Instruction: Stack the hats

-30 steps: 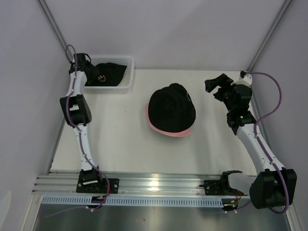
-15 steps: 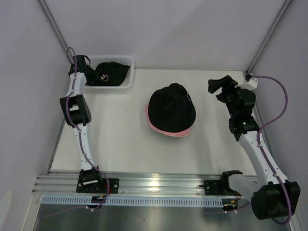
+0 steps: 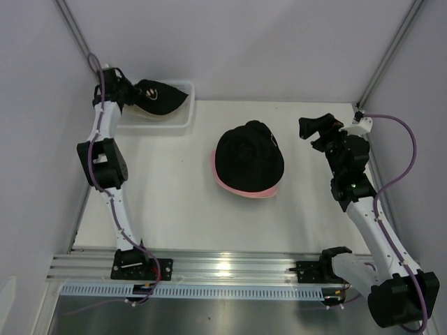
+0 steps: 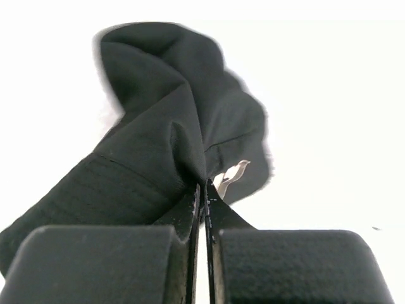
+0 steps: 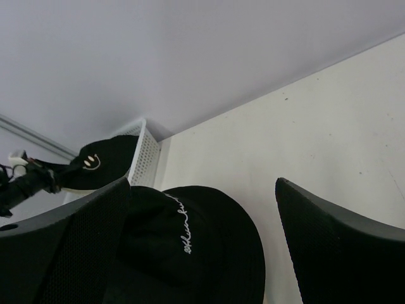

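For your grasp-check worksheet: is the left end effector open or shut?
Shut: the left end effector pinches the smiley-marked black hat, jaws nearly touching.

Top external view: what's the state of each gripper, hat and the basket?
Left gripper: shut on smiley black hat.
Smiley black hat: bunched, held over white basket.
Right gripper: open, empty.
Centre black hat: resting on pink hat.
Pink hat: on table, only brim showing.

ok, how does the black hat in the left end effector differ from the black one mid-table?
Held hat hangs crumpled from the left end effector over the basket; centre hat lies domed on a pink hat. Held one bears a smiley, centre one script. Both black.
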